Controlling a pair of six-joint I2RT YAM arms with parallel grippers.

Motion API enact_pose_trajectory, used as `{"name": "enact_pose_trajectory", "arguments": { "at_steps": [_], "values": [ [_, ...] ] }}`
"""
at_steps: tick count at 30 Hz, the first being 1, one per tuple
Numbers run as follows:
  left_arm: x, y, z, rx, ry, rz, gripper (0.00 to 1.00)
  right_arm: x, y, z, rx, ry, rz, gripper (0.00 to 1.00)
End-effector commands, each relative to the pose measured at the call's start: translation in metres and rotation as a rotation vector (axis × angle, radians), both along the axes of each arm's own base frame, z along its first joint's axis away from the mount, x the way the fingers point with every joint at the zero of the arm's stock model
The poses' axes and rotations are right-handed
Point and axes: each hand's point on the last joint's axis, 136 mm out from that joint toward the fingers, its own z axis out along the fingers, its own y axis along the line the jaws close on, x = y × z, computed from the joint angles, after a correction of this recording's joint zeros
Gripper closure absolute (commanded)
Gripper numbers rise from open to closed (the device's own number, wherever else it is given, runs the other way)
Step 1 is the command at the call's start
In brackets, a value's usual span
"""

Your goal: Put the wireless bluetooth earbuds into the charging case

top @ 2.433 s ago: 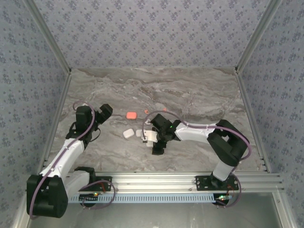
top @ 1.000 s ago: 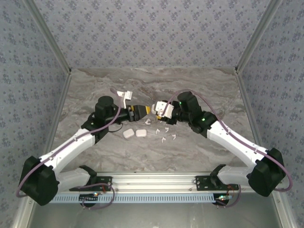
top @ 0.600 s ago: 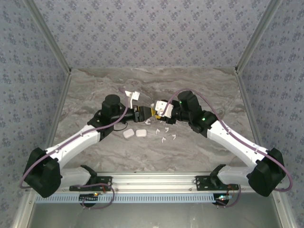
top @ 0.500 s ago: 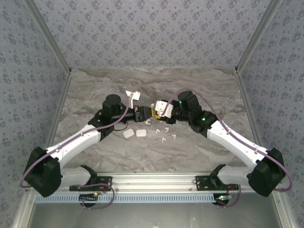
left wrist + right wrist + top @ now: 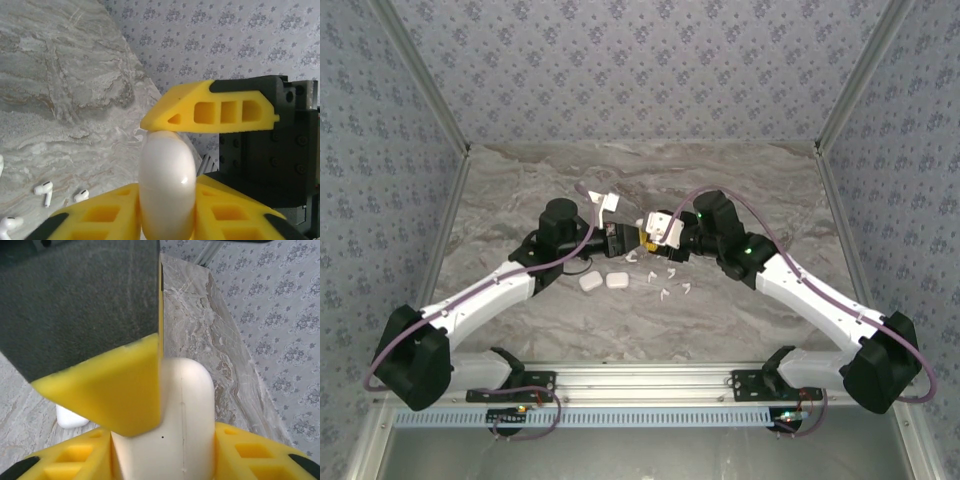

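At mid-frame, case (image 5: 166, 175) clamped edge-on by left gripper (image 5: 167, 212) and right gripper (image 5: 162, 452) together; risked twisting or dropping on uneven release.

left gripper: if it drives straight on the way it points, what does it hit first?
Most likely the right gripper. The left gripper is shut on the white charging case, and the right gripper grips that case from the opposite side, head-on. The gap between them is hard to judge.

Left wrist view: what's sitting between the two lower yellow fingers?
A white charging case, squeezed between the left gripper's fingers; the left wrist view shows it.
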Motion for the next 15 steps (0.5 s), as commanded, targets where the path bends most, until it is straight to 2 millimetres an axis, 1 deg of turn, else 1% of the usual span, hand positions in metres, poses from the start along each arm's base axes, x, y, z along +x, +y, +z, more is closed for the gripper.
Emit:
{"name": "enact_pose_trajectory", "arguments": {
  "at_steps": [1,3,5,8,11,13,15],
  "values": [
    [0.001,-0.004,0.023,-0.045,-0.077,-0.01,0.77,-0.006,-0.001,0.021,0.053,0.038,0.01,0.45],
    [0.004,-0.003,0.024,-0.051,-0.096,0.008,0.8,-0.01,-0.008,0.025,0.076,0.069,0.009,0.34],
    [0.007,-0.001,0.03,-0.068,-0.136,0.027,0.82,-0.017,-0.016,0.03,0.114,0.104,0.012,0.21],
    [0.011,0.002,0.039,-0.097,-0.228,0.058,0.85,-0.025,-0.031,0.04,0.188,0.164,0.007,0.09],
    [0.012,0.009,0.049,-0.12,-0.357,0.108,0.91,-0.027,-0.047,0.052,0.291,0.229,-0.01,0.06],
    [0.009,0.012,0.055,-0.124,-0.46,0.125,0.93,-0.026,-0.054,0.06,0.365,0.268,-0.019,0.05],
    [0.004,0.012,0.059,-0.109,-0.558,0.128,0.98,-0.025,-0.056,0.065,0.432,0.297,-0.019,0.05]
  ]
}}
